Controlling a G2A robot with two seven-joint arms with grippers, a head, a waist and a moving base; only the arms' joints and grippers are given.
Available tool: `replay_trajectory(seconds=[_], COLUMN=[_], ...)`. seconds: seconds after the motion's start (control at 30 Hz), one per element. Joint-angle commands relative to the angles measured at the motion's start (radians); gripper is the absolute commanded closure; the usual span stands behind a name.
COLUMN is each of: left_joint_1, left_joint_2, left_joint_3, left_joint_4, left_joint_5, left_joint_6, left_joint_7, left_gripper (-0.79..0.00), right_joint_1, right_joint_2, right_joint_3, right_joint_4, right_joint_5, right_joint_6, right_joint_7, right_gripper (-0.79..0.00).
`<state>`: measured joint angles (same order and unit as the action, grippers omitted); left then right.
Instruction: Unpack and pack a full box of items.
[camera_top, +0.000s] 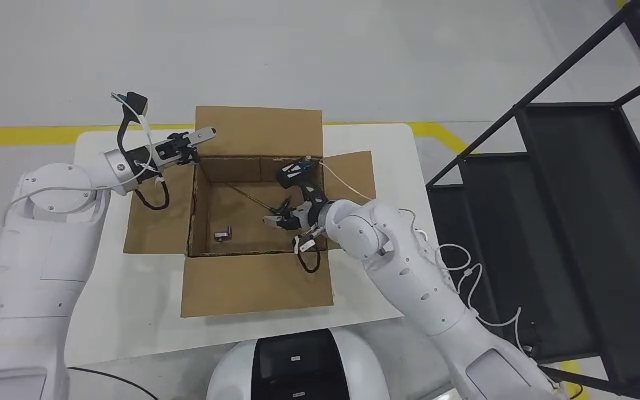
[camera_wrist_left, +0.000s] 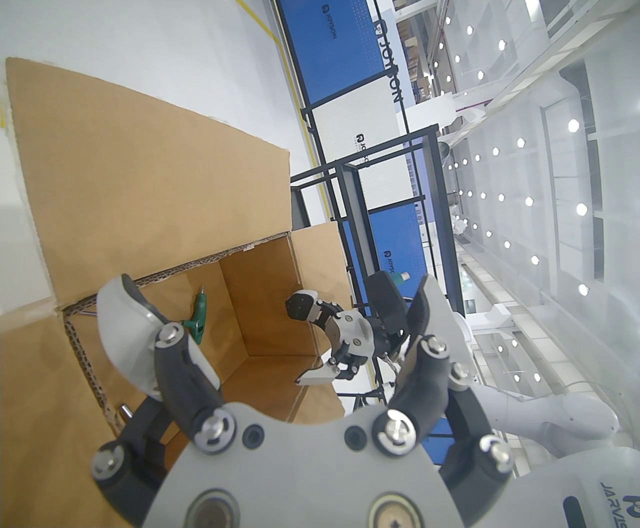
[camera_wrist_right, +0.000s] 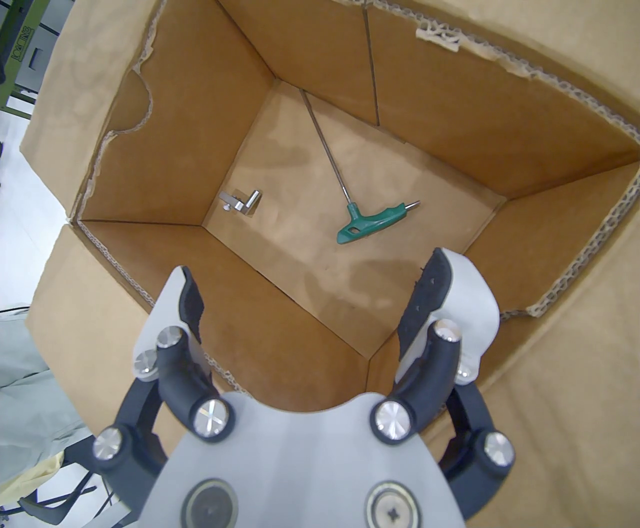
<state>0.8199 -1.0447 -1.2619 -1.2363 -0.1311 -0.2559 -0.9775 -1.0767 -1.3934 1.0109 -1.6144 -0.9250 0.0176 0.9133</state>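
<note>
Box (camera_wrist_right: 425, 125) nearly emptied | green T-handle wrench (camera_wrist_right: 372, 225), metal bracket (camera_wrist_right: 240, 200) on its floor | right gripper (camera_wrist_right: 314, 277) spread wide over its opening, likely for the wrench | left gripper (camera_wrist_left: 272, 292) splayed at its rim

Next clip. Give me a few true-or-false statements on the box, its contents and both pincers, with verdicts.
1. A green key lies on the floor of the box. True.
2. The right pincer grips the key. False: it is open and empty, above the box.
3. A small metal bracket lies in the box, apart from the key. True.
4. The box is shut. False: it stands open.
5. The left pincer is open. True.
</note>
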Motion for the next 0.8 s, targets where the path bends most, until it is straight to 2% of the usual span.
replay_trajectory(seconds=[0.0,0.17,0.3,0.53,0.77], left_joint_1=[0.000,0.000,0.000,0.000,0.000], left_joint_2=[0.000,0.000,0.000,0.000,0.000], left_joint_3=[0.000,0.000,0.000,0.000,0.000], left_joint_4=[0.000,0.000,0.000,0.000,0.000], left_joint_5=[0.000,0.000,0.000,0.000,0.000], left_joint_6=[0.000,0.000,0.000,0.000,0.000], left_joint_7=[0.000,0.000,0.000,0.000,0.000], left_gripper=[-0.785,-0.785,-0.785,-0.785,-0.785], right_joint_1=[0.000,-0.003,0.063,0.259,0.352], right_joint_2=[0.000,0.001,-0.019,-0.095,-0.164], right_joint_3=[0.000,-0.011,-0.078,-0.249,-0.326], right_joint_4=[0.000,0.007,0.047,0.288,0.542], right_joint_5=[0.000,-0.029,0.000,0.047,0.132], right_joint_6=[0.000,0.002,0.030,0.113,0.210], right_joint_7=[0.000,0.012,0.031,-0.001,-0.083], right_gripper=[-0.785,-0.785,-0.785,-0.785,-0.785])
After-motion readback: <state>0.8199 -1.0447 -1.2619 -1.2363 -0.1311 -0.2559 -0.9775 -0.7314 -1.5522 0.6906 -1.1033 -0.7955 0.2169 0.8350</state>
